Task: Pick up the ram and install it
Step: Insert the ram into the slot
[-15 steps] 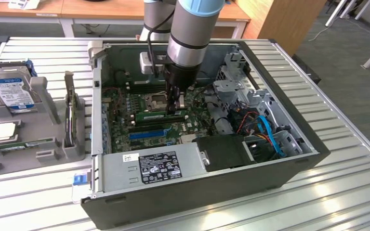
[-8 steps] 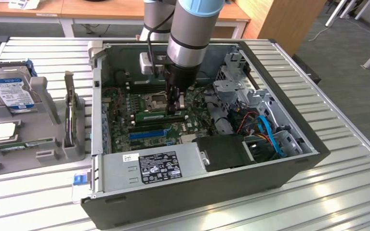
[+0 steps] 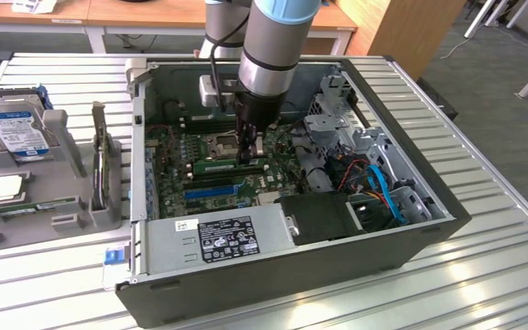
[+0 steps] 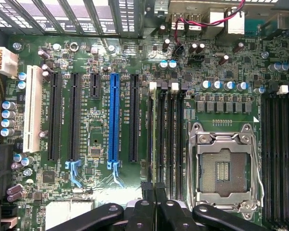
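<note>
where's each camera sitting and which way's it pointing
exterior view: off the arm, high beside the open computer case, looking down into it at a slant; the arm and gripper show.
wrist view: on the wrist, looking straight down onto the motherboard; the gripper's black fingers show.
shared: the blue slot, the empty processor socket and the gripper.

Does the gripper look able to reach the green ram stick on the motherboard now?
Probably yes. The shut gripper is down inside the open case, right at the ram; no cable or bracket stands between them.
</note>
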`<state>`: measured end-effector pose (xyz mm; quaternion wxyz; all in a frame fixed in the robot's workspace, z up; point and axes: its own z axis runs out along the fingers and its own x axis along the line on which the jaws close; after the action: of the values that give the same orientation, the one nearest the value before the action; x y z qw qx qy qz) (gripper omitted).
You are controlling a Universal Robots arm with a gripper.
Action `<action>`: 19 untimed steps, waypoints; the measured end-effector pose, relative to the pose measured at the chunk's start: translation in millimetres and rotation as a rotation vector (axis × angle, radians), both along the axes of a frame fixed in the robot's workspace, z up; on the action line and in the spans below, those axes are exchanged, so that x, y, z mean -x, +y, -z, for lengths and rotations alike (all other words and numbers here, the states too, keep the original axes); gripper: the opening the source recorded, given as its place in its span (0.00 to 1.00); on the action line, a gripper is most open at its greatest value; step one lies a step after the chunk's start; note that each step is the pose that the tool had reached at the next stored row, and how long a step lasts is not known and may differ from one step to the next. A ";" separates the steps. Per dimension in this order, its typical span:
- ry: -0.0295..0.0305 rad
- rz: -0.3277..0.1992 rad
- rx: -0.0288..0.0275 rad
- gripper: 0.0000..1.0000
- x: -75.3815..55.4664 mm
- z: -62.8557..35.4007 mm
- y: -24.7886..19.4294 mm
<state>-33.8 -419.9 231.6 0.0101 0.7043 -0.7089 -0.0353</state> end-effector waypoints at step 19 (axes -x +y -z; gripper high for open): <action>-0.0001 0.000 -0.0002 0.12 -0.1 1.0 1.1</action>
<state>-33.7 -418.8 230.6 0.0101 0.7044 -0.7089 -0.0353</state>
